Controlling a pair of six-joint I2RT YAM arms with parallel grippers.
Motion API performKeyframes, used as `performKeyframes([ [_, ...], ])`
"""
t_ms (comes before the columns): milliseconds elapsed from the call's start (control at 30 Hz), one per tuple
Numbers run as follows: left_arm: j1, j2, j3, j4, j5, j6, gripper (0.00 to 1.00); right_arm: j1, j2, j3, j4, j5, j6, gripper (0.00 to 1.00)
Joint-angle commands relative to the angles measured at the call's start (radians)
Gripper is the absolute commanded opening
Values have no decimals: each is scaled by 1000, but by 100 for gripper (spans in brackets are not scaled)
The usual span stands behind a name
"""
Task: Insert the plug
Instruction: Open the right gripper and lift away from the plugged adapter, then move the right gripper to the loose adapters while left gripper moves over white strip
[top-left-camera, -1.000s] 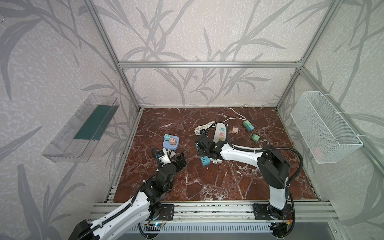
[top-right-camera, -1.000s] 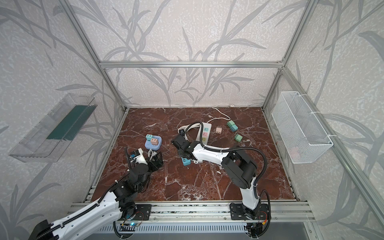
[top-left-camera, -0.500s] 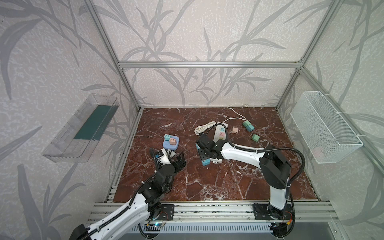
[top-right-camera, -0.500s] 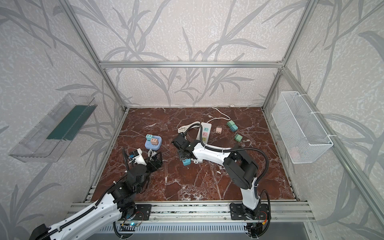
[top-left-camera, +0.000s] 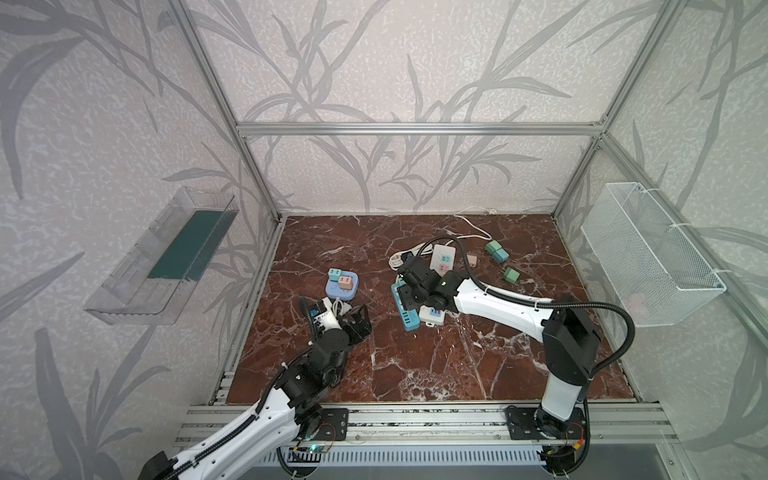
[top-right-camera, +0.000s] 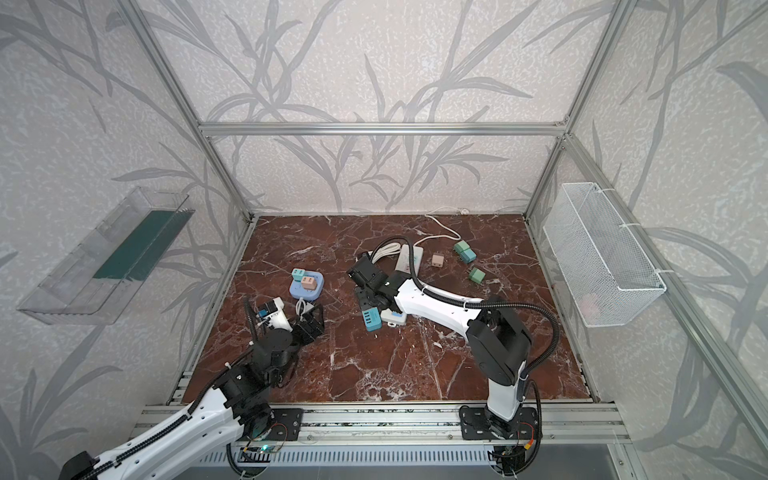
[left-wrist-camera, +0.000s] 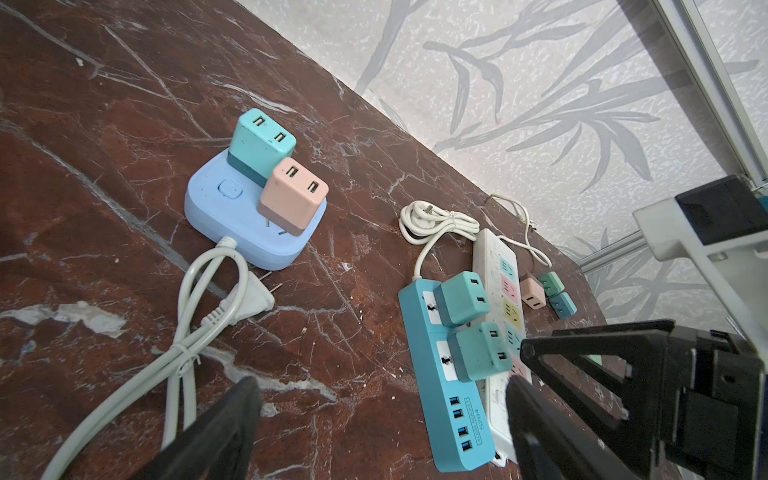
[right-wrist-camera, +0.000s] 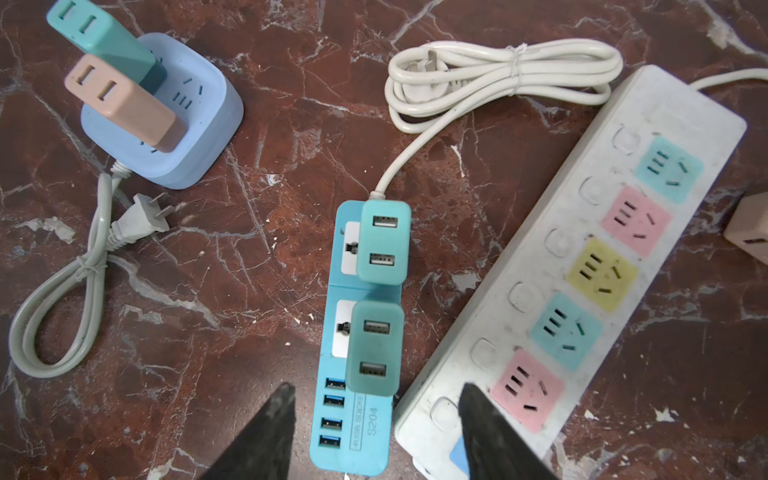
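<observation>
A blue power strip lies on the marble floor, seen in both top views. Two teal plugs stand in its sockets, a lighter one and a darker one. My right gripper hovers open over the strip's USB end, its fingers either side of the strip and touching neither plug; a top view shows it there. My left gripper is open and empty above bare floor, left of the strip.
A white power strip lies against the blue one. A light-blue cube socket carries a teal and a pink adapter, its cord coiled beside it. Loose green plugs and a pink one lie at the back right. A wire basket hangs on the right wall.
My right gripper's jaws have gone from shut to open above the blue strip. The left arm has shifted only slightly.
</observation>
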Motion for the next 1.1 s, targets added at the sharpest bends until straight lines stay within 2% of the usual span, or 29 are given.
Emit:
performKeyframes([
  [0,6,-21,29,-33,-11,-21,92,-16,39,-6,-7,-1,-6,62],
  [300,5,-25,35,-42,-11,-15,92,-22,68,-32,-29,2,13,58],
  [600,5,-18,48,-51,7,-19,92,5,-53,-73,-39,-102,-2,62],
  [867,5,-7,46,-37,12,-21,92,97,-73,-253,70,-104,78,53],
  [1067,6,10,55,-39,14,-21,92,100,10,-258,186,-56,64,44],
])
